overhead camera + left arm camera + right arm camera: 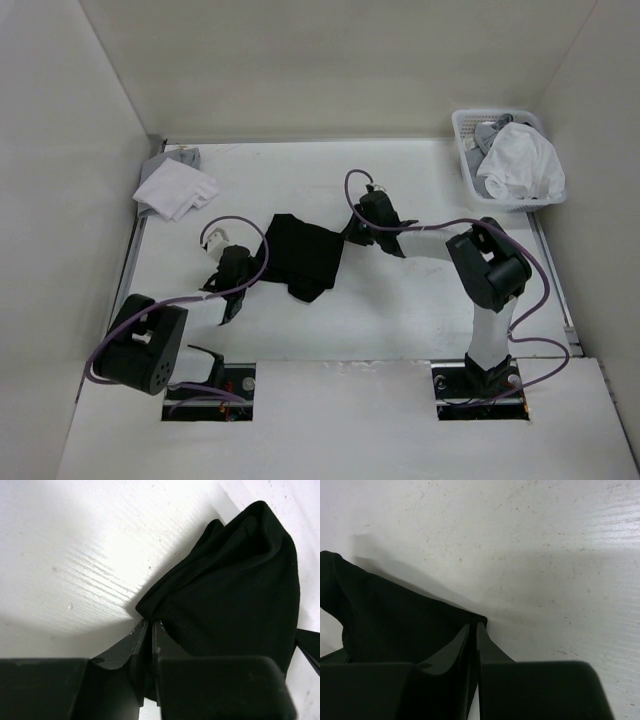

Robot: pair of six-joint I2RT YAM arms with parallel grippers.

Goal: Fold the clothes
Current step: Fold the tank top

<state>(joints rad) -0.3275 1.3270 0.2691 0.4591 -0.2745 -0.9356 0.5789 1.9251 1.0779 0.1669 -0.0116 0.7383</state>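
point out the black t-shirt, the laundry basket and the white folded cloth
black t-shirt (305, 255): top view, middle of the fabric
laundry basket (463, 150): top view, its left wall
white folded cloth (175, 188): top view, centre of the pile

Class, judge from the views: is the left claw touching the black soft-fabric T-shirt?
Touching. Left wrist view: the left claw pinches a bunched edge of the black soft-fabric T-shirt.

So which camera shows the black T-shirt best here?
Top external: it alone shows the whole black T-shirt, crumpled in a heap. The left wrist view shows only a bunched portion pinched by the left gripper; the right wrist view shows only a corner pinched by the right gripper.
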